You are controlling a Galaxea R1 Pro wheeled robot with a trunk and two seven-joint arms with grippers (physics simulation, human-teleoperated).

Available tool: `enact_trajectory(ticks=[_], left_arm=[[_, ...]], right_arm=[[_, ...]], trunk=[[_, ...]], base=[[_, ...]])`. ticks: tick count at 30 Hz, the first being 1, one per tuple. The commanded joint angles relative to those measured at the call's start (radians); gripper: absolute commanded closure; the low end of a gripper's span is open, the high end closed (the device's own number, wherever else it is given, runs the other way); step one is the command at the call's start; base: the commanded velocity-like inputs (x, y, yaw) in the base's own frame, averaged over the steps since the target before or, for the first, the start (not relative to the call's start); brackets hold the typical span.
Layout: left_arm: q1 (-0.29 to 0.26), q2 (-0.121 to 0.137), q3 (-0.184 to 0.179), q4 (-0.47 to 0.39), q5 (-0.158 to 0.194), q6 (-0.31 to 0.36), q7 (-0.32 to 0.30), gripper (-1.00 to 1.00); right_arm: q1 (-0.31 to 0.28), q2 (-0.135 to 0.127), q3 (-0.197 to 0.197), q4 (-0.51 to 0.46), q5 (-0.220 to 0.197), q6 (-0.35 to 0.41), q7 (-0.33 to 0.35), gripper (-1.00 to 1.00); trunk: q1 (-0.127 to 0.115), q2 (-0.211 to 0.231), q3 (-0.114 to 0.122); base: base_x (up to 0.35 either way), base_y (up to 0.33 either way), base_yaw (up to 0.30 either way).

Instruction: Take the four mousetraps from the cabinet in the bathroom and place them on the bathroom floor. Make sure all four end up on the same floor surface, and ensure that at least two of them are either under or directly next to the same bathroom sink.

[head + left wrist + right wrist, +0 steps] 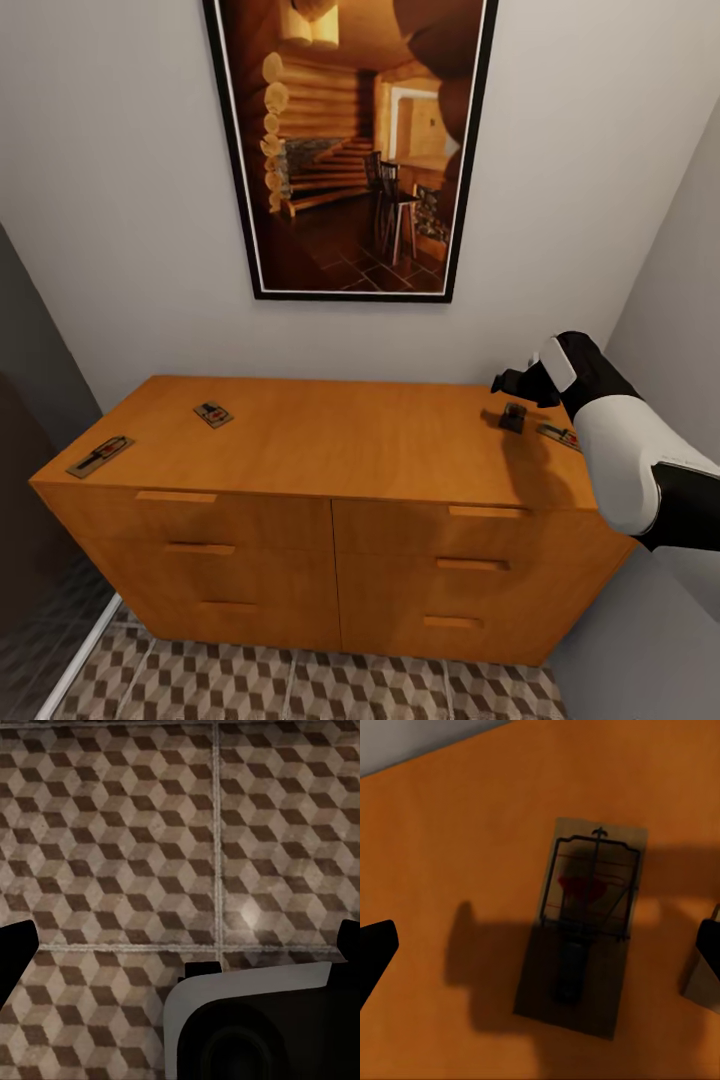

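Hovering over the far right end of the low orange-wood cabinet (330, 470), your right tool (514, 399) has its fingers spread wide, one dark tip at each edge of the right wrist view, with a small flat brown mousetrap (581, 926) with dark wire parts lying flat on the worktop between them, roughly centred and apart from both tips. Come straight down, keep the board midway, and close across its narrow width; it is thin, so go low. Two more mousetraps (213, 414) lie well off towards the other end. Your left tool (184, 945) hangs open above the cube-patterned floor tiles (112, 832).
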Motion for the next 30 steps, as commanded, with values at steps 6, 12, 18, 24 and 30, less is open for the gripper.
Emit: enact_trajectory(ticks=[6,12,18,24,30], left_arm=[[-0.001,0.000,0.009,0.003,-0.008,-0.004,-0.003,-1.00],[-0.001,0.000,0.009,0.003,-0.008,-0.004,-0.003,-1.00],[-0.001,0.000,0.009,0.003,-0.008,-0.004,-0.003,-1.00],[-0.001,0.000,0.009,0.003,-0.008,-0.004,-0.003,-1.00],[-0.001,0.000,0.009,0.003,-0.008,-0.004,-0.003,-1.00]], right_arm=[[0.000,0.000,-0.002,-0.001,-0.011,0.002,-0.009,-1.00],[0.000,0.000,-0.003,-0.001,-0.011,0.002,-0.009,-1.00],[0.000,0.000,-0.003,-0.001,-0.011,0.002,-0.009,-1.00],[0.001,0.000,-0.003,-0.001,-0.011,0.001,-0.009,-1.00],[0.003,-0.001,-0.003,-0.001,-0.011,-0.002,-0.009,-1.00]], trunk=[[0.000,-0.001,-0.011],[0.000,-0.001,-0.020],[0.000,-0.001,-0.030],[0.000,-0.001,-0.039],[0.000,-0.001,-0.041]], base=[[0.000,0.000,0.000],[0.000,0.000,0.000],[0.000,0.000,0.000],[0.000,0.000,0.000],[0.000,0.000,0.000]])
